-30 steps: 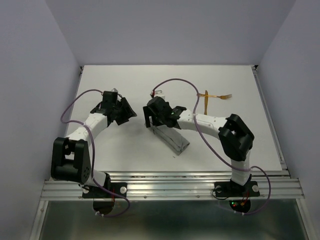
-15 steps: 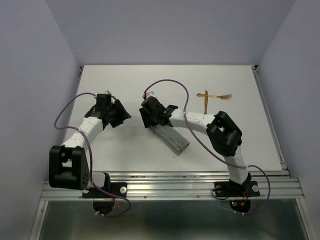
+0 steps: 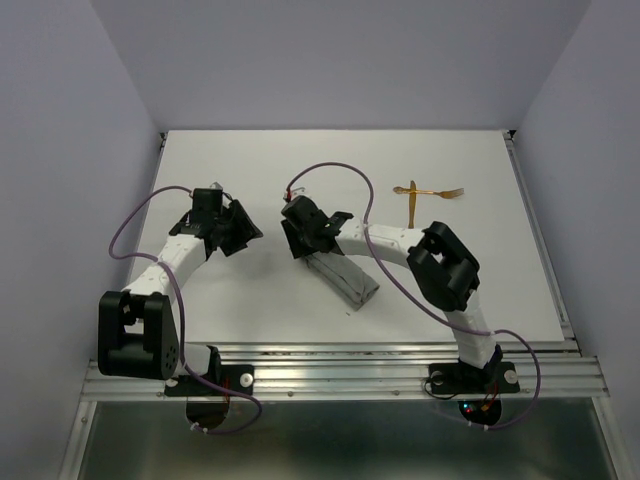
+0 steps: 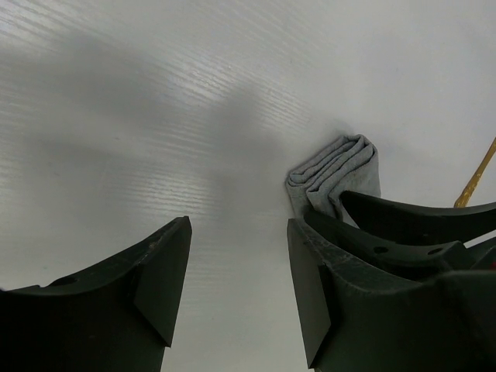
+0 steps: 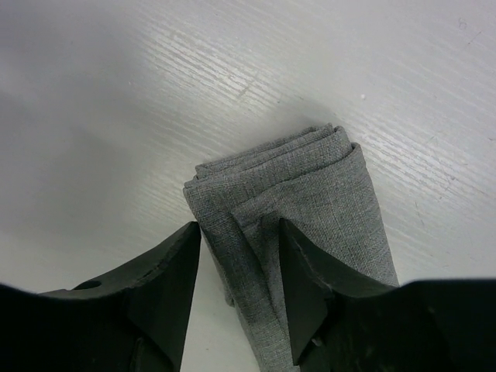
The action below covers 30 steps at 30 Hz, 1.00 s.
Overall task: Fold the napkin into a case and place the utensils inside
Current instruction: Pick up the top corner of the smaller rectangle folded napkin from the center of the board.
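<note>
The napkin [image 3: 347, 278] lies folded as a narrow grey case [image 5: 310, 194] in the middle of the table, one end towards the front. My right gripper [image 3: 296, 240] is low over its far end. In the right wrist view its fingers [image 5: 239, 232] straddle the left folded layers, one pad on the cloth, the other beside its edge with a small gap. The left gripper [image 3: 248, 226] hovers open over bare table to the left [image 4: 239, 232], with the case's end [image 4: 337, 174] just beyond it. Two golden utensils [image 3: 412, 200] lie crossed at the back right, the fork [image 3: 447, 192] pointing right.
White table top with a raised rail along its front edge [image 3: 340, 365]. Purple cables loop over both arms [image 3: 330, 170]. Lilac walls close in the left, right and back sides.
The right gripper's jaws have narrowed around the case's far end and the arm has shifted slightly left. The left gripper pulled back a little left, then held still.
</note>
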Each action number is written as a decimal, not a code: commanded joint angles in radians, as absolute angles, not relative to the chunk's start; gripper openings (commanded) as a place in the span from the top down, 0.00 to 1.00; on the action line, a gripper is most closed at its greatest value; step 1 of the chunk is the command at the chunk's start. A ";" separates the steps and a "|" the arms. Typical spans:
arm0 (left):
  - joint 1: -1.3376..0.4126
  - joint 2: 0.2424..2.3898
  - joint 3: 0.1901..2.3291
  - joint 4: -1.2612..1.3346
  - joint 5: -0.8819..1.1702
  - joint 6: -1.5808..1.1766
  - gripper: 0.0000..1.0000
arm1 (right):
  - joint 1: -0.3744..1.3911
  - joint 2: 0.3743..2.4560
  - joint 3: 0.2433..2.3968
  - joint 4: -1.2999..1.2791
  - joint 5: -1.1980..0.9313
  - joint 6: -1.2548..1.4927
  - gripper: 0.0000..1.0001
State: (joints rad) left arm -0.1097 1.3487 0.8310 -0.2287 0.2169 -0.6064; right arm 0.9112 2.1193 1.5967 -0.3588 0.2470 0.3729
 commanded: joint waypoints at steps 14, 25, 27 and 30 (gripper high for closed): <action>-0.109 1.312 0.827 -0.192 0.264 -0.542 0.36 | 0.919 2.105 1.634 -0.325 0.252 0.402 0.99; -0.256 1.345 0.873 -0.201 0.215 -0.476 0.44 | 0.842 1.879 1.240 0.090 0.009 0.460 0.99; -0.277 1.364 0.882 -0.199 0.206 -0.479 0.51 | 0.833 1.864 1.209 0.119 -0.036 0.471 0.99; -0.314 1.379 0.885 -0.195 0.204 -0.488 0.68 | 0.833 1.847 1.172 0.150 -0.051 0.498 0.99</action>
